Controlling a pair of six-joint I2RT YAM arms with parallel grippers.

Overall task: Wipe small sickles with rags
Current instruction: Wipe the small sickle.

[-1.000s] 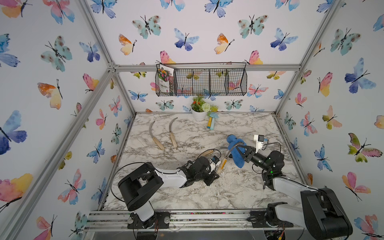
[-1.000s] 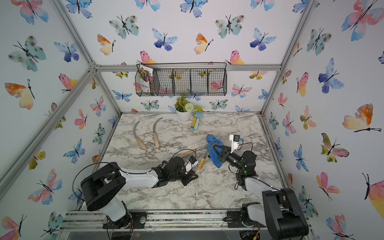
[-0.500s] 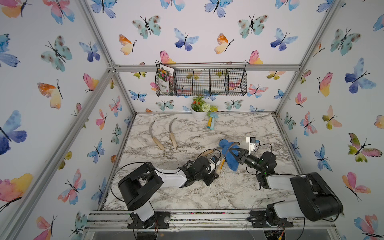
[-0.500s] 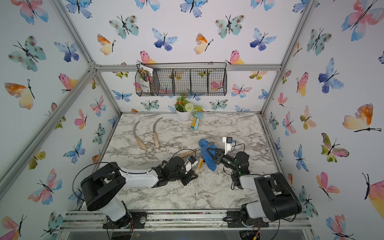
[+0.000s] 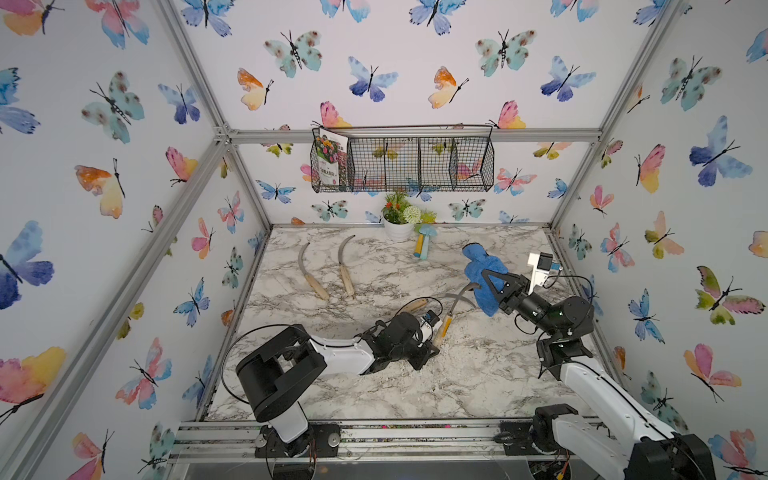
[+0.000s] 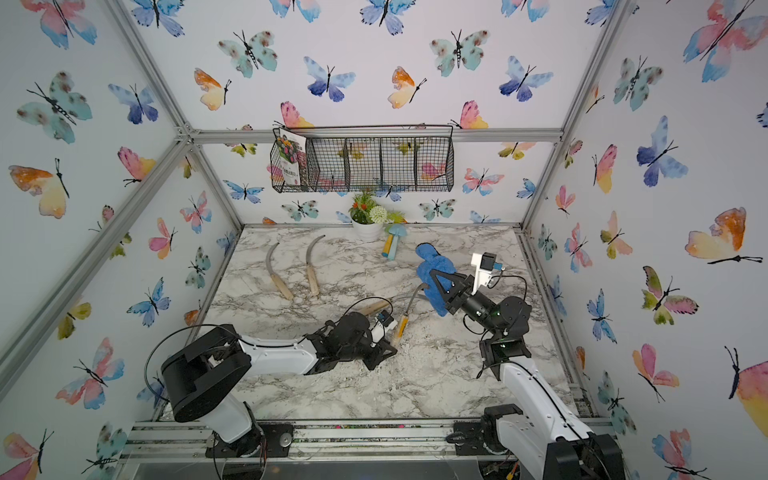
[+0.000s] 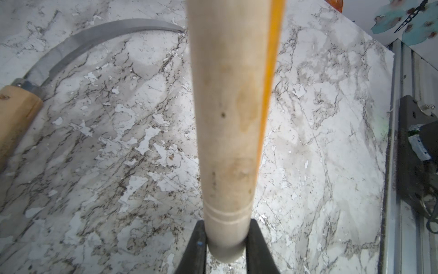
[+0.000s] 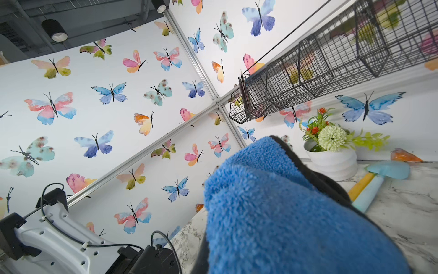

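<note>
The left hand [image 7: 225,248] clamps a sickle [image 5: 445,322] by its handle, centre of both top views, blade curving to the upper right. The right hand [image 5: 489,279], pinched on the rag [image 5: 478,262], sits at the blade tip. Wrap cloth round the blade, stroke along it, hold the handle steady.

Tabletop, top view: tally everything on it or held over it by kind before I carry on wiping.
Sickles: 4
Blue rag: 1
Mushroom toys: 2
Flower pot: 1
Total: 8
</note>
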